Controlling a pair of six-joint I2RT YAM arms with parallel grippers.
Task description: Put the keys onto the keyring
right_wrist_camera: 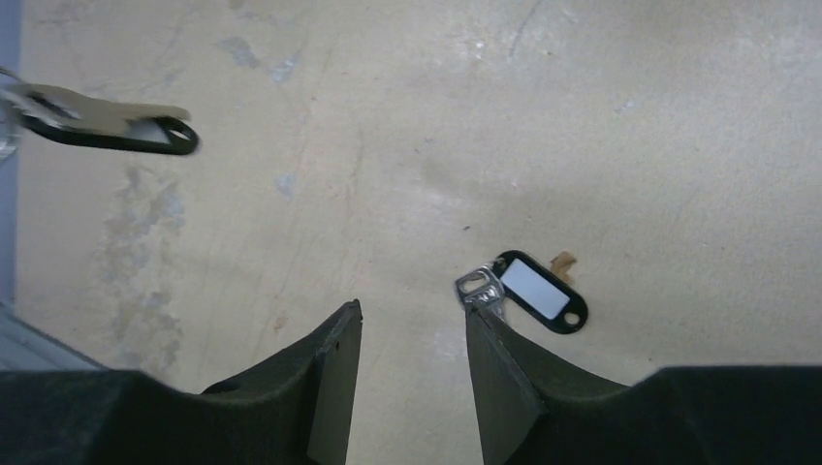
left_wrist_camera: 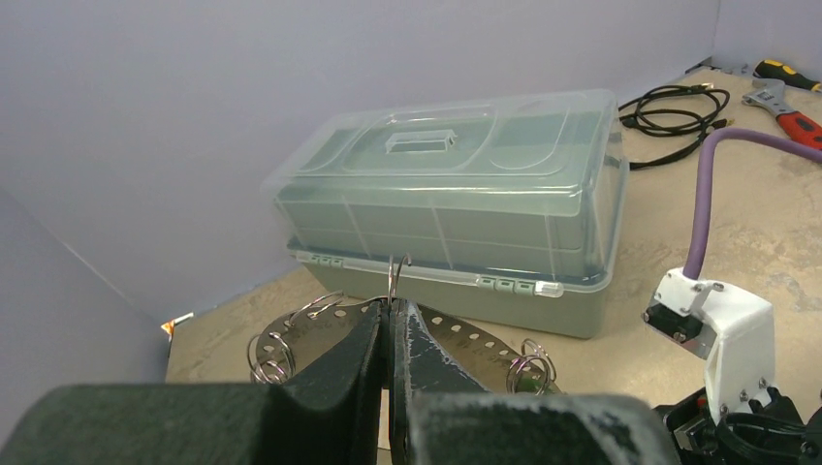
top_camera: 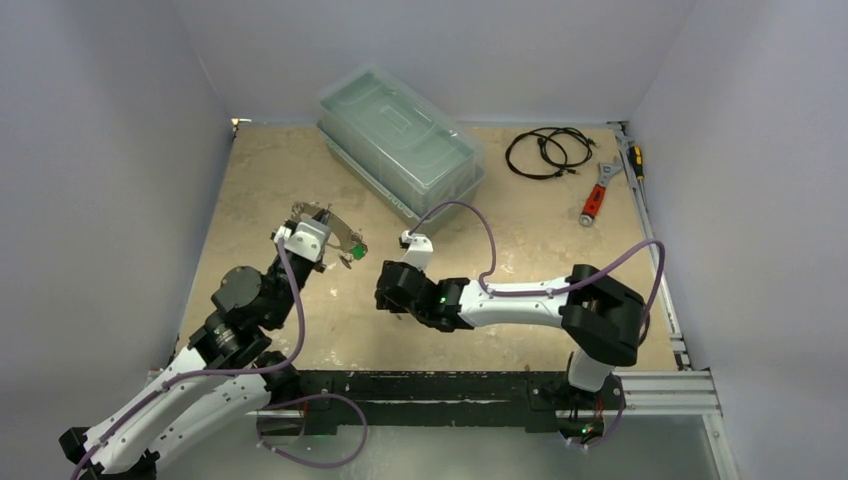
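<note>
My left gripper (left_wrist_camera: 391, 308) is shut on the keyring (left_wrist_camera: 490, 344), a flat silver plate with holes along its rim and small wire rings hooked in it. It holds the plate above the table (top_camera: 340, 232), with a green tag (top_camera: 347, 258) hanging at its right end. My right gripper (right_wrist_camera: 412, 325) is open, pointing down, low over the table. A key with a black tag (right_wrist_camera: 535, 292) lies just right of its right finger (right_wrist_camera: 490, 373). A second black-tagged key (right_wrist_camera: 116, 131) shows blurred at the upper left of the right wrist view.
A clear-lidded plastic box (top_camera: 400, 150) stands at the back centre, close behind the keyring (left_wrist_camera: 456, 208). A coiled black cable (top_camera: 545, 152), a red-handled wrench (top_camera: 597, 195) and a screwdriver (top_camera: 635, 158) lie at the back right. Grey walls enclose the table.
</note>
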